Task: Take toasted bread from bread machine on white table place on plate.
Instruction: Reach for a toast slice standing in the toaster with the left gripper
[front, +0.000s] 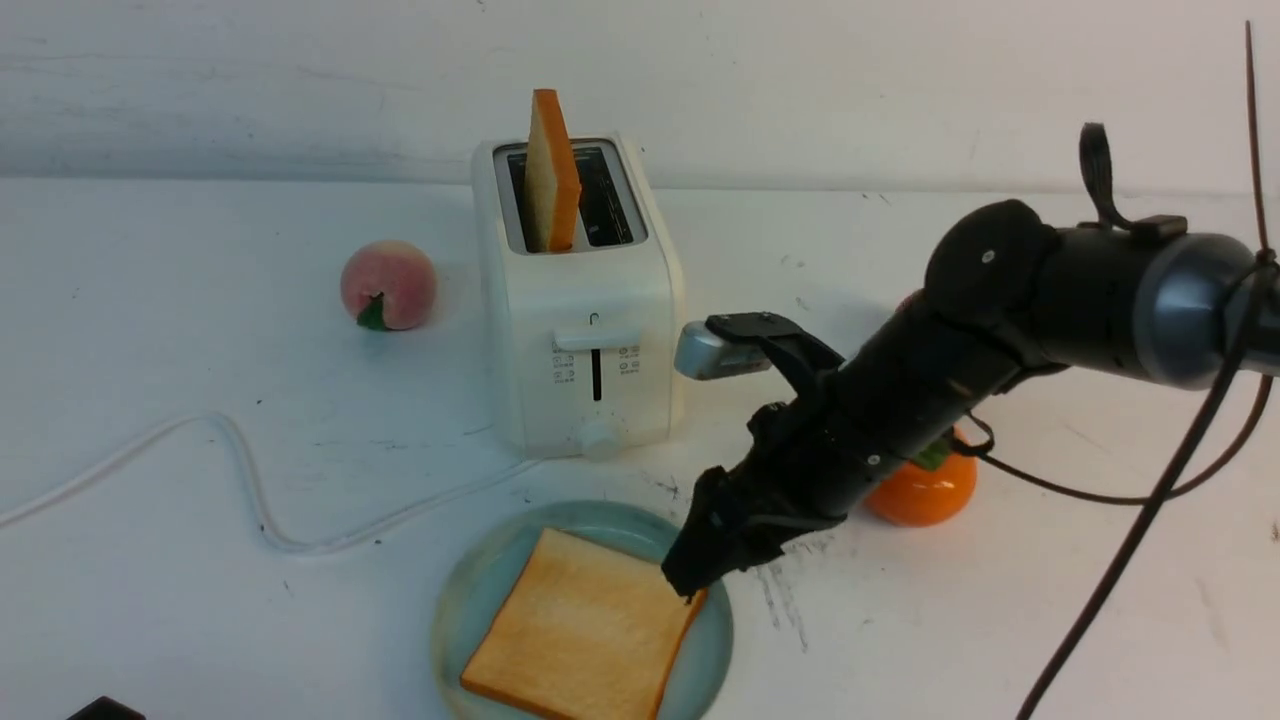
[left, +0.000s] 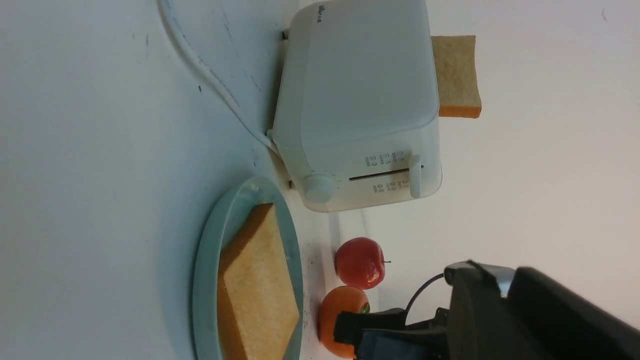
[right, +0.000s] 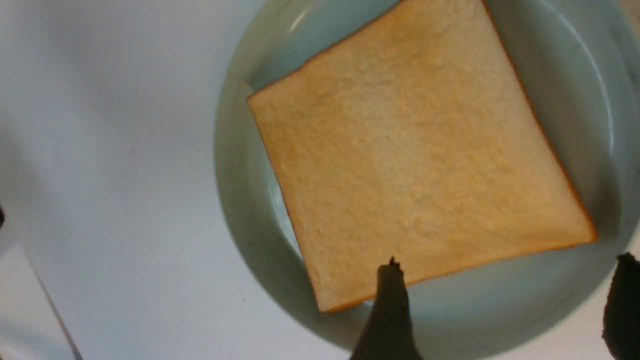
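Half done, I judge. A square golden-tan slice of toasted bread (front: 585, 625) lies flat on the round pale blue-green plate (front: 470, 600) at the near side of the scuffed white counter (front: 200, 560). It is turned diamond-wise and has no long axis. The right gripper (front: 690, 578) hangs over its corner, spread wide and empty. The left gripper is out of view. Farther back, the second slice (front: 552, 170) stands upright in the cream-white toaster (front: 580, 300), thin edge toward the robot.

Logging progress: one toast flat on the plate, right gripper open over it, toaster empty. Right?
No, the toaster isn't empty: a second toast stands upright in one slot, as the front view shows. The rest holds: toast flat on the plate, right gripper open over it.
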